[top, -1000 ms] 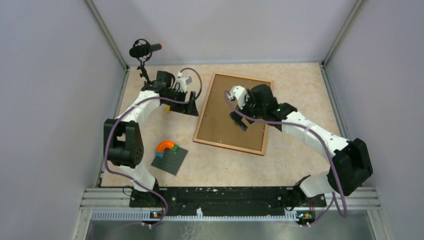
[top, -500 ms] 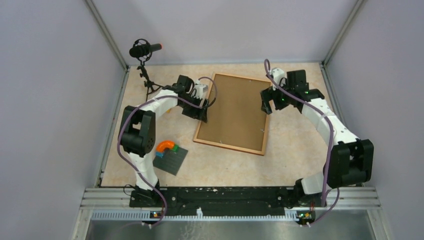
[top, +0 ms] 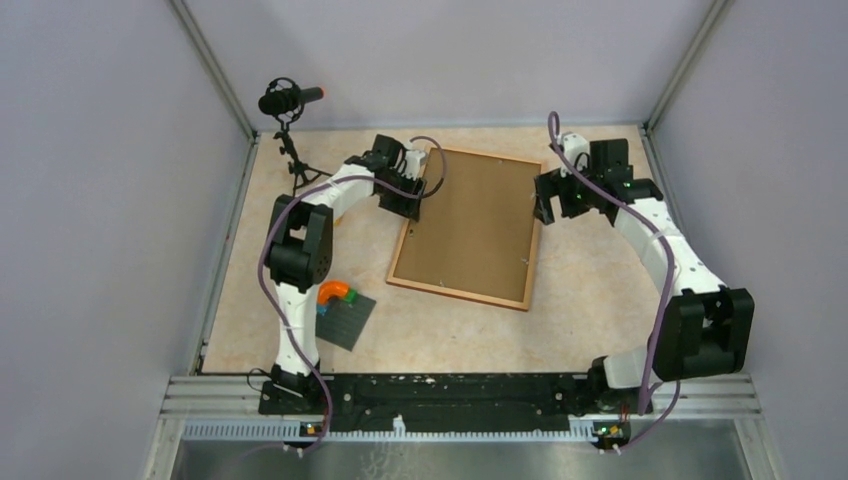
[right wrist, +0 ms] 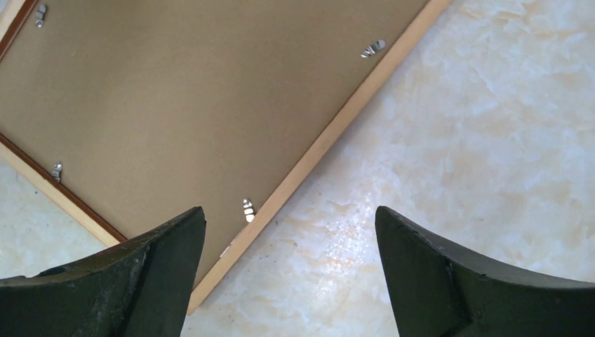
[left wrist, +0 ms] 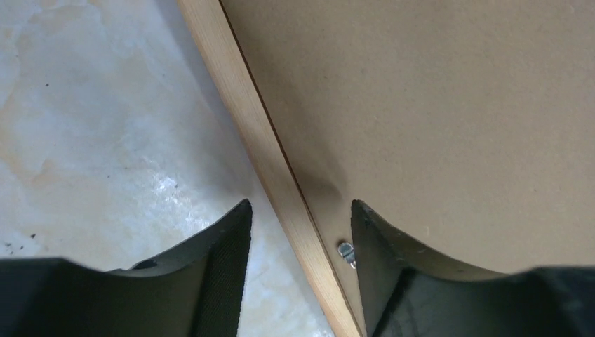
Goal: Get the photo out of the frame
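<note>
Frame [top: 470, 225] face-down | left fingers [left wrist: 224, 281] straddle edge | right fingers [right wrist: 161, 267] above edge

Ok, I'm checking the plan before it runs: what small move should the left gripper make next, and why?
Probably close the left gripper on the rail of the frame. The frame lies back up, and the open jaws straddle that rail beside a clip, one finger over the table. Pinning it would steady the frame for the right gripper, open over the opposite rail.
</note>
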Action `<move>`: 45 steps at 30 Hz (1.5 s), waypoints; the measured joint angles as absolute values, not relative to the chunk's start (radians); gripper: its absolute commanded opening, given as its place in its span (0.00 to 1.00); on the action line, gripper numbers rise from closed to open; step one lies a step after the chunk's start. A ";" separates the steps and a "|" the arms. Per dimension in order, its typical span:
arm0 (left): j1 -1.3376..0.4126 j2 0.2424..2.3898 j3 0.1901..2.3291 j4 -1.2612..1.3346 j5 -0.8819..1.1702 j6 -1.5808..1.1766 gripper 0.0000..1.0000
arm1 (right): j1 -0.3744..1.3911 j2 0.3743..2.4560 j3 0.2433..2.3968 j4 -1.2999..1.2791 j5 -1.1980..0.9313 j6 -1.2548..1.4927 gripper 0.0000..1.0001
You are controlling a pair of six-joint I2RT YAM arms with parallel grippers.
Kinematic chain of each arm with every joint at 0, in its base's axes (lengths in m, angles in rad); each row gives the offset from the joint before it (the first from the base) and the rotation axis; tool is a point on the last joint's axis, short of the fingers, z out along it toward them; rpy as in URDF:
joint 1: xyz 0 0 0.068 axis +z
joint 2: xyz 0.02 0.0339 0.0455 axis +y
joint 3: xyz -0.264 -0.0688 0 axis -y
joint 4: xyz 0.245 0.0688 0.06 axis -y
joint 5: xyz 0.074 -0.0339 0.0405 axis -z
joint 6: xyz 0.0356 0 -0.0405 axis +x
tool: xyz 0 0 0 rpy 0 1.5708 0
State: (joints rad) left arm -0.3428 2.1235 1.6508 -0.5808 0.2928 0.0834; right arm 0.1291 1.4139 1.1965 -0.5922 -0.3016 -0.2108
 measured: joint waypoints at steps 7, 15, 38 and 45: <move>-0.351 2.179 1.689 -0.570 0.289 0.113 0.39 | 0.067 1.405 1.196 -0.598 -0.302 -0.186 0.90; -0.369 2.217 1.749 -0.580 0.317 0.183 0.09 | -0.019 1.384 1.196 -0.621 -0.322 -0.183 0.90; -0.496 2.368 2.176 -0.710 0.387 0.506 0.71 | -0.068 1.889 1.642 -0.869 -0.377 -0.385 0.86; -0.486 1.956 1.751 -0.740 0.433 0.550 0.73 | -0.068 2.125 1.921 -0.931 -0.383 -0.396 0.85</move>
State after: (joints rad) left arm -0.4862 1.9556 1.7512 -0.7399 0.4328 0.5503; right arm -0.0685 2.1254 1.9213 -0.9314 -0.3832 -0.3958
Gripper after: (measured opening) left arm 0.725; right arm 0.851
